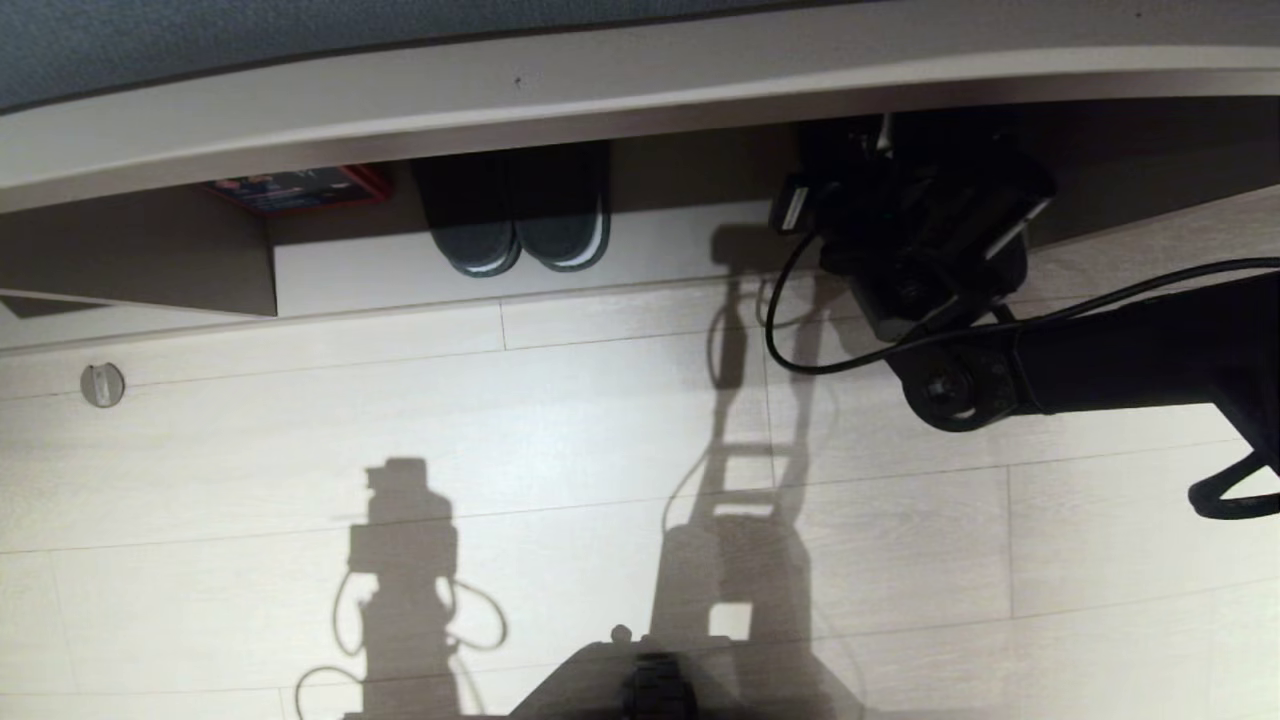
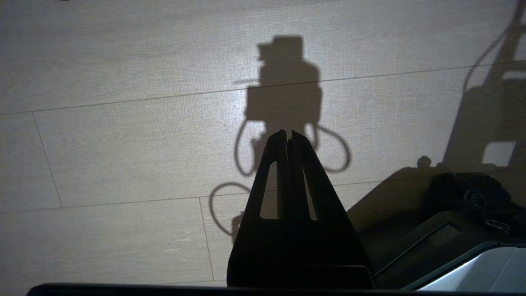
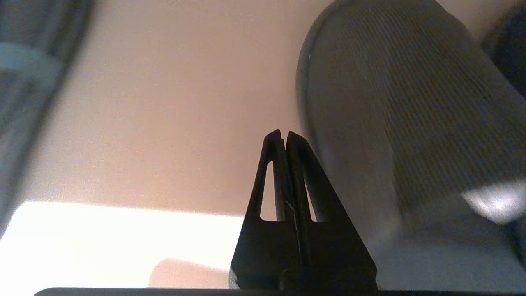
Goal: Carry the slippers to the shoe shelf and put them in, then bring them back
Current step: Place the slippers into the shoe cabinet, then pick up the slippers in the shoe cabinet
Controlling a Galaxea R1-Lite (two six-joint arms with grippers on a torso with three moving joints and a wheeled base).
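A grey ribbed-fabric slipper (image 3: 411,123) with a rounded edge fills one side of the right wrist view. My right gripper (image 3: 284,133) is shut and empty close beside it; I cannot tell whether they touch. In the head view the right arm's wrist (image 1: 915,230) reaches into the shoe shelf (image 1: 660,250) over its pale base plank, and it hides the slipper there. My left gripper (image 2: 287,132) hangs shut and empty above the pale plank floor (image 2: 123,156), out of the head view.
A darker pair with white-edged soles (image 1: 520,225) sits in the shelf left of the right arm, next to a red-edged flat box (image 1: 300,188). An upright panel (image 1: 140,260) closes the shelf's left. A round metal stop (image 1: 102,384) sits on the floor. My base (image 1: 650,685) shows at the bottom.
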